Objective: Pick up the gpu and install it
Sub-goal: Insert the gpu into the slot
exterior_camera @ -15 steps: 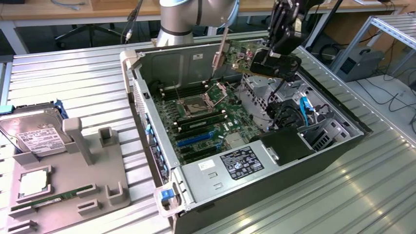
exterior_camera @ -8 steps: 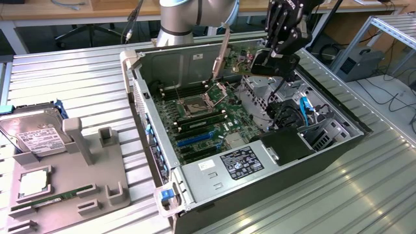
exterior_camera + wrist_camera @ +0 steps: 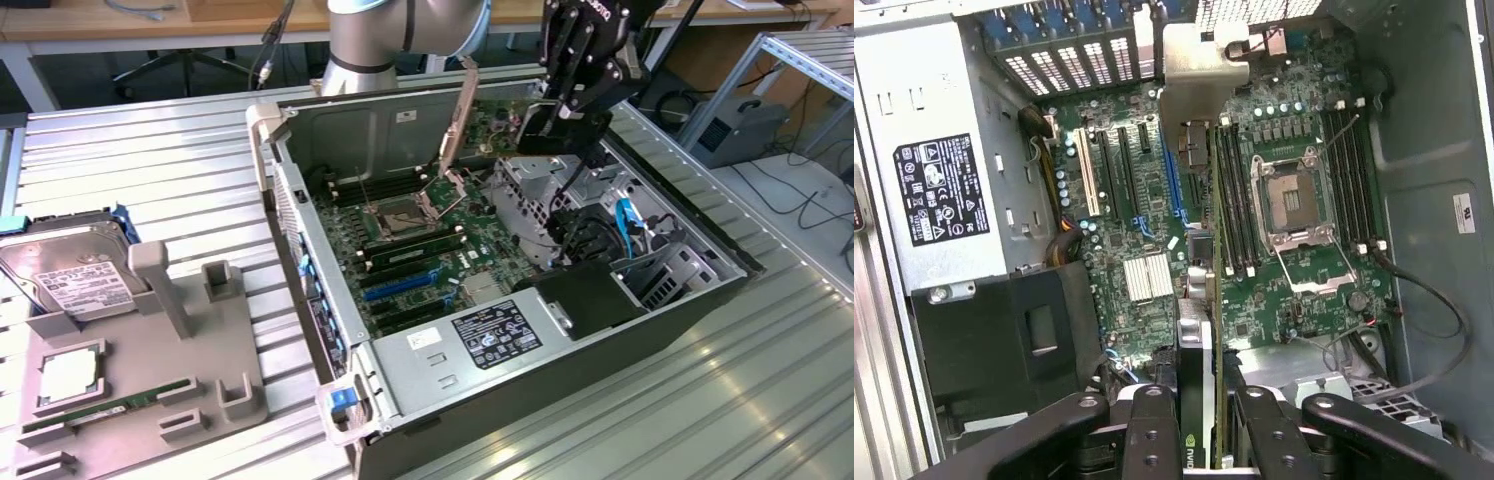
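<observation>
Tool sits nearest the lens, clamped narrow on the gpu. The card is held edge-on above the motherboard inside the open case. Its silvery bracket points toward the rear vents. Risks, as I judge them: the card edge missing the blue slot, the bracket snagging the case frame, or the card twisting in the grip and scraping the memory slots.
</observation>
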Tool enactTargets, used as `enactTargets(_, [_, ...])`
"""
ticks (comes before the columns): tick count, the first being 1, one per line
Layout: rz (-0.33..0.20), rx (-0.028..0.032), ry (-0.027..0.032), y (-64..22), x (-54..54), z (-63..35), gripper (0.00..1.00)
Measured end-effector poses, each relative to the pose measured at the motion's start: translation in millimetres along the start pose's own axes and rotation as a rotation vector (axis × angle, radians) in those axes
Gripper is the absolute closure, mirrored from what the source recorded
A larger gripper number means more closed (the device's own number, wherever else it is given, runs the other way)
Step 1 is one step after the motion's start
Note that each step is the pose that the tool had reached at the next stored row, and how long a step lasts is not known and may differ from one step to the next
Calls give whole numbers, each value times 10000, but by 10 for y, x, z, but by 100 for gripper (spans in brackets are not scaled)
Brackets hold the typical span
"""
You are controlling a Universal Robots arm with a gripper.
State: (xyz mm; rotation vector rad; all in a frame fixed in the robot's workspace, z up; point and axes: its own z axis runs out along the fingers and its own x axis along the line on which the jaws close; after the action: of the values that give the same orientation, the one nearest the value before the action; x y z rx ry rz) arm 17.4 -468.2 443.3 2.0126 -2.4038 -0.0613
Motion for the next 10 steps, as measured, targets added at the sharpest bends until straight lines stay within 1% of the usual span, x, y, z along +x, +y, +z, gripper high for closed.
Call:
enactTargets(3, [-16,0,-1,0,0,0,73])
enactTargets(5, [-72,11,1,0,0,0,73])
enactTargets(6, [-139,24,0,1,-1,1,73])
enactTargets(8, [-471,43,4,2,-3,6,73])
enactTargets(10, [-693,100,4,3,-2,13,73])
